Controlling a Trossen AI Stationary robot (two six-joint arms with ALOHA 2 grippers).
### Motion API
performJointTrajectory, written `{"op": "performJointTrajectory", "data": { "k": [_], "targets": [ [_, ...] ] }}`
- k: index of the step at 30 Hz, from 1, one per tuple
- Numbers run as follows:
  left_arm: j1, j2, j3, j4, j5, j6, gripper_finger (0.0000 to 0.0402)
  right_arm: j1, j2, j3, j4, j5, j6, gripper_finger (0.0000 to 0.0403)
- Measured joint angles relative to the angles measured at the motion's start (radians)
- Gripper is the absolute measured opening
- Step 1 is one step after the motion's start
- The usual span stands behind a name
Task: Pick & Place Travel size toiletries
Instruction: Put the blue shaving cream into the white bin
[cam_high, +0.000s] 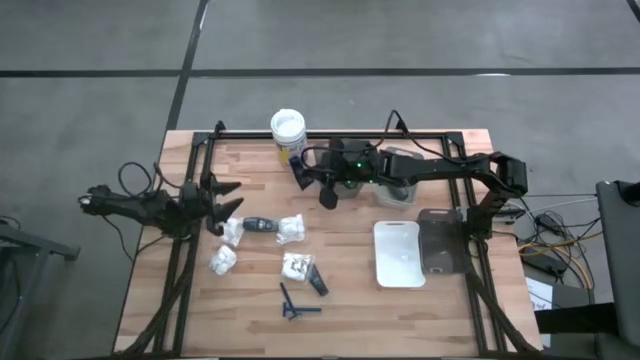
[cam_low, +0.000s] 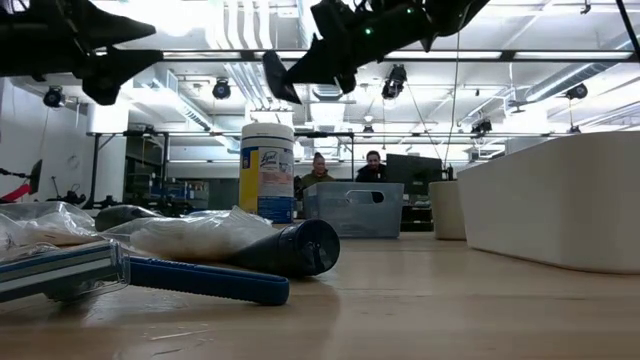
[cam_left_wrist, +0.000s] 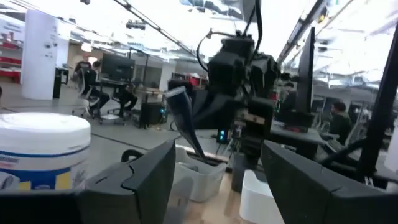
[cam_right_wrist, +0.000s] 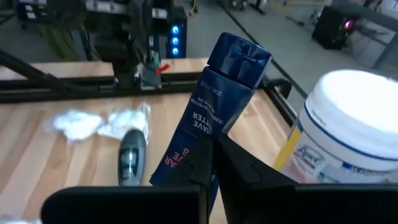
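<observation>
Your right gripper (cam_high: 322, 190) hangs in the air above the table's far middle, with bare wood under it and the white-lidded tub (cam_high: 287, 131) just beside its fingers. Those fingers are clamped on a dark blue tube (cam_right_wrist: 208, 121), which sticks out past the fingertips. Your left gripper (cam_high: 228, 206) is moving at the left edge, fingers apart, the white packets (cam_high: 232, 231) and grey bottle (cam_high: 260, 225) lying just beyond its tips.

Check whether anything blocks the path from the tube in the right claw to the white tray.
Nothing visible does. The right claw holds the tube above the table beside the tub; only bare wood lies between it and the white tray. The left claw is moving at the left edge.
</observation>
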Motion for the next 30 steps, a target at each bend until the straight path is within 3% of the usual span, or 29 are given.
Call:
{"op": "performJointTrajectory", "data": {
  "k": [7, 16, 23, 30],
  "targets": [
    [0.003, 0.143, 0.0, 0.137, -0.007, -0.01, 0.0243, 0.0, 0.017, 0.0, 0.092, 0.001, 0.016, 0.0012],
    [0.043, 0.478, 0.062, 0.362, -0.147, -0.01, 0.0243, 0.0, 0.055, 0.0, 0.278, 0.005, 0.052, 0.0013],
    [0.123, 0.717, 0.214, 0.375, -0.166, 0.043, 0.0243, 0.0, 0.101, 0.0, 0.4, 0.01, 0.056, 0.0013],
    [0.165, 0.887, 0.321, 0.356, -0.167, 0.06, 0.0243, 0.0, 0.118, 0.008, 0.412, 0.01, 0.052, 0.0013]
  ]
}}
